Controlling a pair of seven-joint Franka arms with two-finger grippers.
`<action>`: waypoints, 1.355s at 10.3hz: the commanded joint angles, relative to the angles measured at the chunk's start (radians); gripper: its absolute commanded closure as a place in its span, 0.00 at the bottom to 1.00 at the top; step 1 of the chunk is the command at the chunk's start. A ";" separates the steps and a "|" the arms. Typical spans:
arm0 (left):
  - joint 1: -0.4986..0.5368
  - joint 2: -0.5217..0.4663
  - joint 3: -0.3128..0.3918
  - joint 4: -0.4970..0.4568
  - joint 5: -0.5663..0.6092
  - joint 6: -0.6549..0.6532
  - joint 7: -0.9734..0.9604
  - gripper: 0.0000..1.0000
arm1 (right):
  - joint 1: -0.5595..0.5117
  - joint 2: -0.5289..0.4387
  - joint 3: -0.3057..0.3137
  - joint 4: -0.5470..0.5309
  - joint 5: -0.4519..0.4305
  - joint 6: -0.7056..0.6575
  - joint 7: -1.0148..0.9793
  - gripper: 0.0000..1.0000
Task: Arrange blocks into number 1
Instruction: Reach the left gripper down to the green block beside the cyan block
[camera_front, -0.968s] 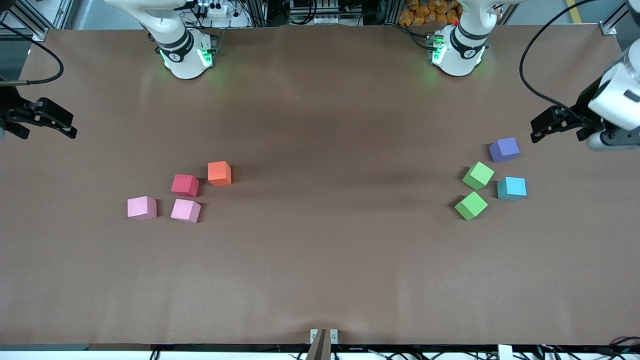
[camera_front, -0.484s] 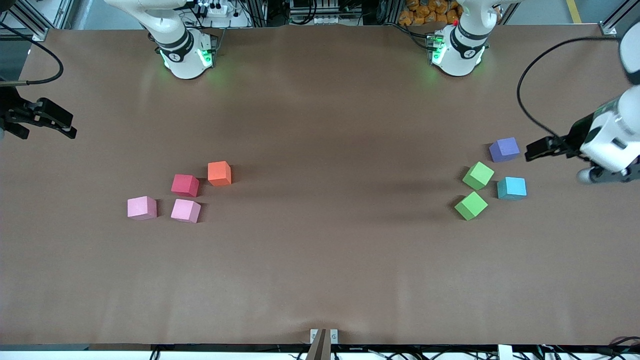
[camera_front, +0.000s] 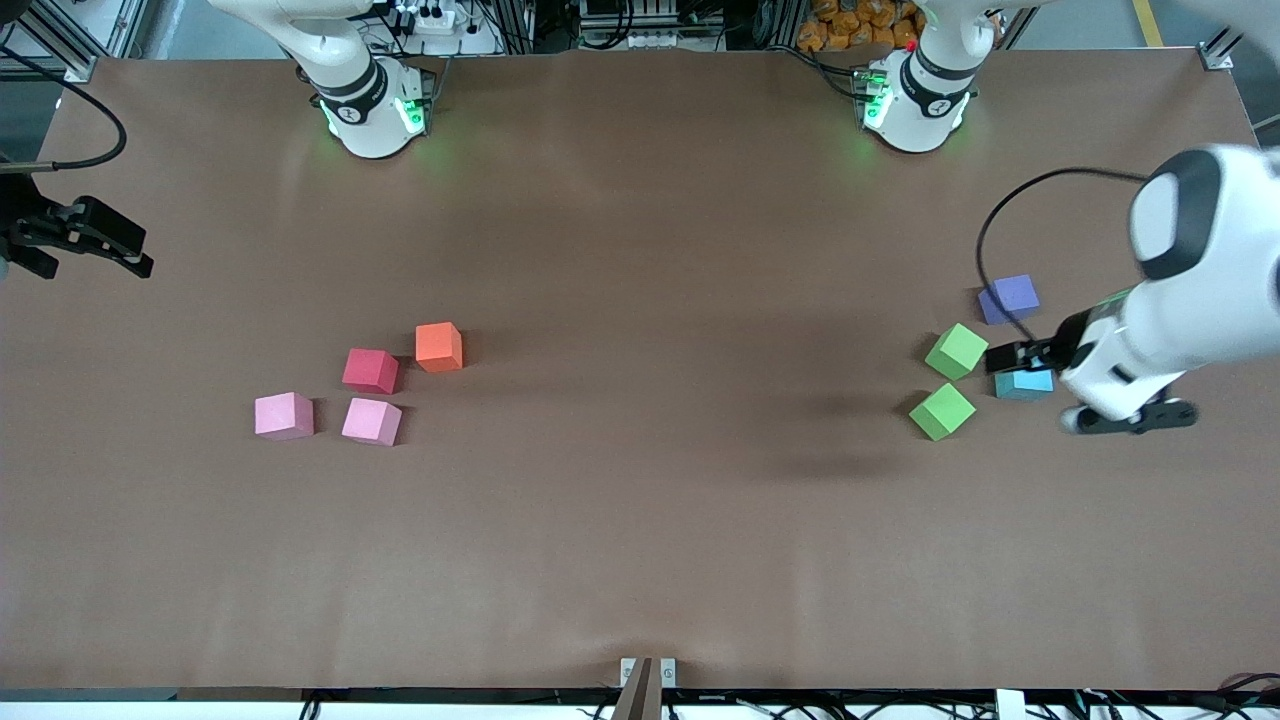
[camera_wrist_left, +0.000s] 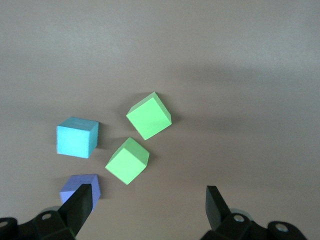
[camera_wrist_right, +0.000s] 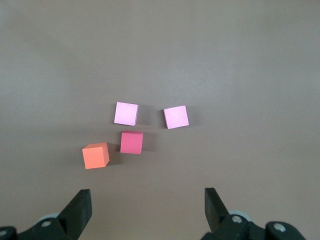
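Eight matte cubes (camera_front: 438, 347) in two clusters, both grippers' fingers (camera_wrist_left: 80, 205) spread

4 blocks (camera_front: 370, 380) near right arm's end, 4 blocks (camera_front: 960, 365) near left's

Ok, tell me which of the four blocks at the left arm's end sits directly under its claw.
The cyan matte cube: the open left claw hovers over it, partly covering it, unlike the green and purple cubes.
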 joint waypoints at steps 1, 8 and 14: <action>-0.009 0.027 0.001 -0.049 0.009 0.067 -0.032 0.00 | -0.006 0.019 -0.003 0.029 -0.002 -0.001 0.004 0.00; 0.000 0.103 0.006 -0.226 0.112 0.353 -0.229 0.00 | -0.025 0.025 -0.001 0.029 -0.001 0.016 0.002 0.00; 0.038 0.233 0.006 -0.232 0.143 0.538 -0.432 0.00 | -0.034 0.033 -0.003 0.029 -0.005 0.083 0.007 0.00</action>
